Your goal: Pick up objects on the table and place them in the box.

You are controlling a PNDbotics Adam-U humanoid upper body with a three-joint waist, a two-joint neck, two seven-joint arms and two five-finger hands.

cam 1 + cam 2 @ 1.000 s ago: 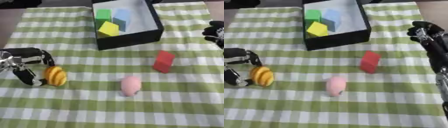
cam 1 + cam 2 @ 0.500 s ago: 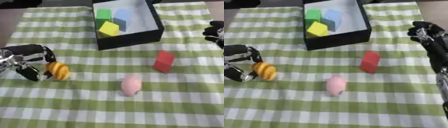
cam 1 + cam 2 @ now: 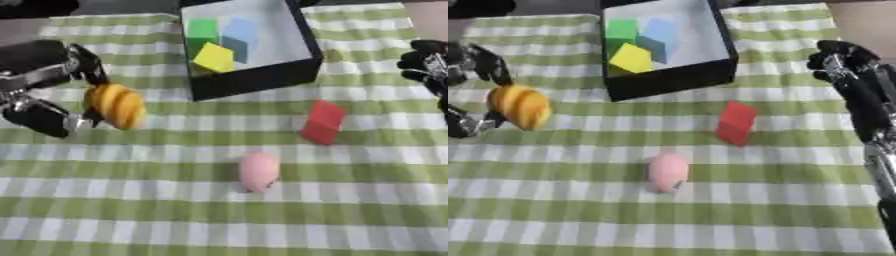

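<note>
My left hand point(image 3: 48, 80) is curled round a yellow-orange ribbed object point(image 3: 115, 105) and holds it above the cloth at the left. The black box point(image 3: 262, 80) with a white floor stands at the top centre; inside lie a green block point(image 3: 202, 28), a blue block point(image 3: 239, 32) and a yellow block point(image 3: 215, 56). A red block point(image 3: 324, 122) stands on the cloth below the box's right corner. A pink egg-shaped object point(image 3: 258, 171) lies near the middle. My right hand point(image 3: 843, 58) hovers at the right edge with fingers curled, holding nothing.
A green and white checked cloth point(image 3: 175, 215) covers the table. My right forearm point(image 3: 872, 125) runs down the right edge. A dark shape point(image 3: 39, 6) sits at the far top left, beyond the cloth.
My left hand has lifted the yellow-orange object off the cloth and carried it up and to the right, toward the box. The right hand has not moved.
</note>
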